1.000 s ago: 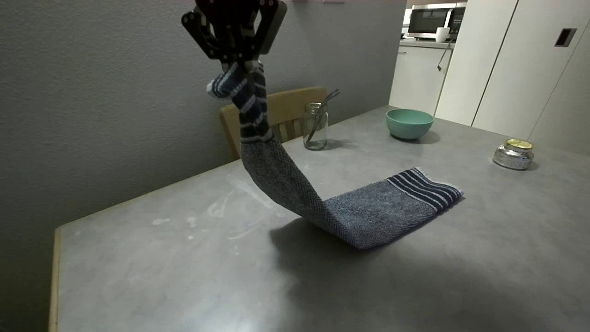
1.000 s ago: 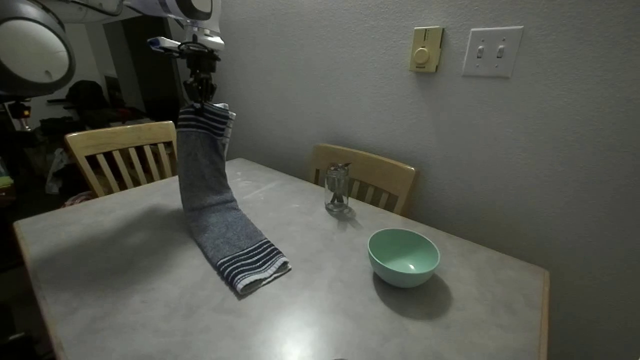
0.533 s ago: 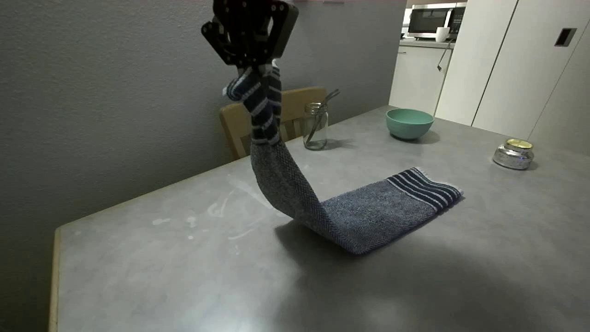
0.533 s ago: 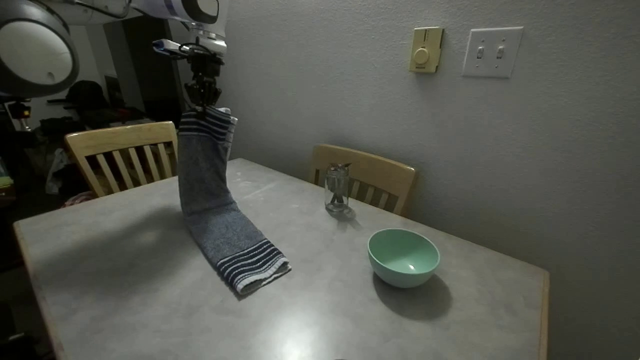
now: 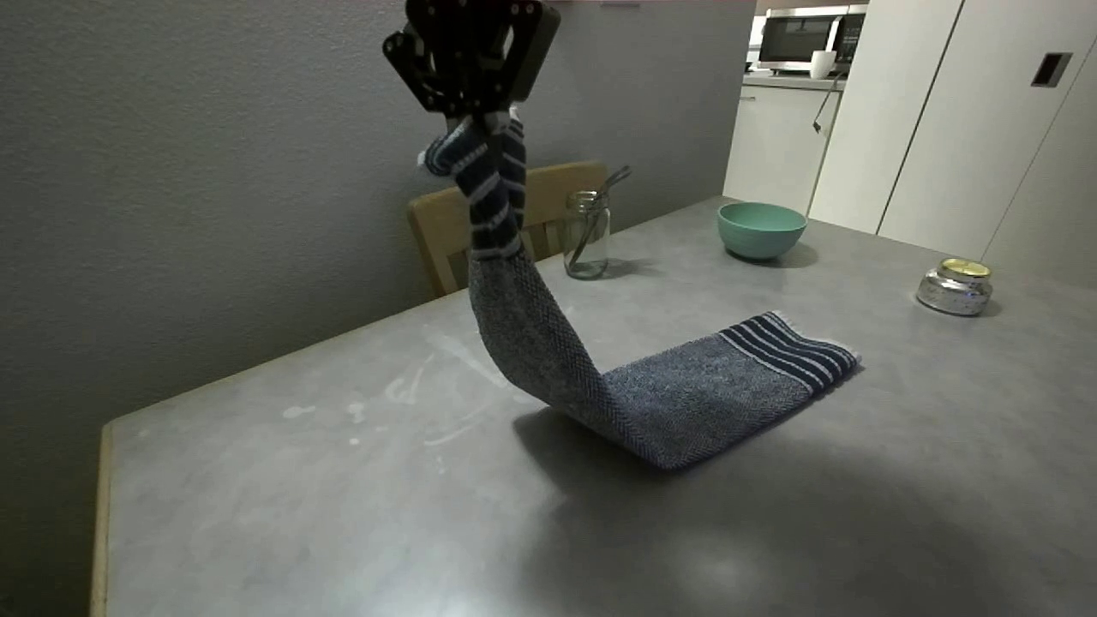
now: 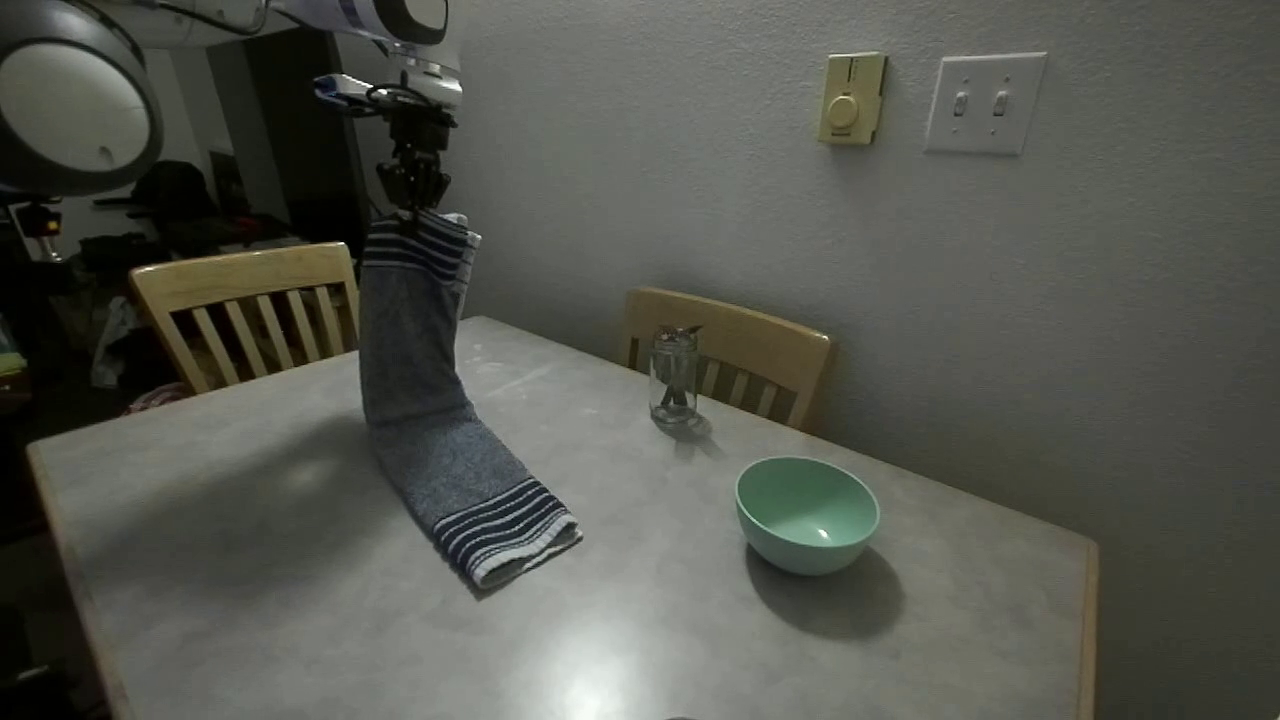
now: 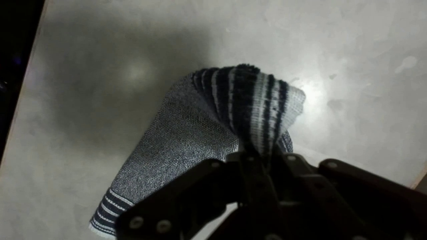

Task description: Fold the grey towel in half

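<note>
The grey towel (image 5: pixel 703 390) is blue-grey with navy and white striped ends, and shows in both exterior views (image 6: pixel 430 450). One striped end lies flat on the table (image 5: pixel 343 514). The other end is lifted well above it, with the cloth rising in a curve between. My gripper (image 5: pixel 476 127) is shut on the lifted striped end, which is pinched and bunched; the gripper also shows in an exterior view (image 6: pixel 415 212). In the wrist view the gripper (image 7: pixel 262 150) holds striped cloth between its fingers, and the towel (image 7: pixel 173 133) hangs below. The exact finger contact is dark.
A green bowl (image 6: pixel 806 520) and a glass jar with utensils (image 6: pixel 674 378) stand on the table. A silver jar with a yellow lid (image 5: pixel 954 288) is farther along. Wooden chairs (image 6: pixel 735 310) stand at the table's edges, with a grey wall (image 5: pixel 214 171) close behind.
The gripper and the lifted end have moved right in both exterior views, dipping a little and then rising slightly. The towel's lying striped end has stayed in place.
</note>
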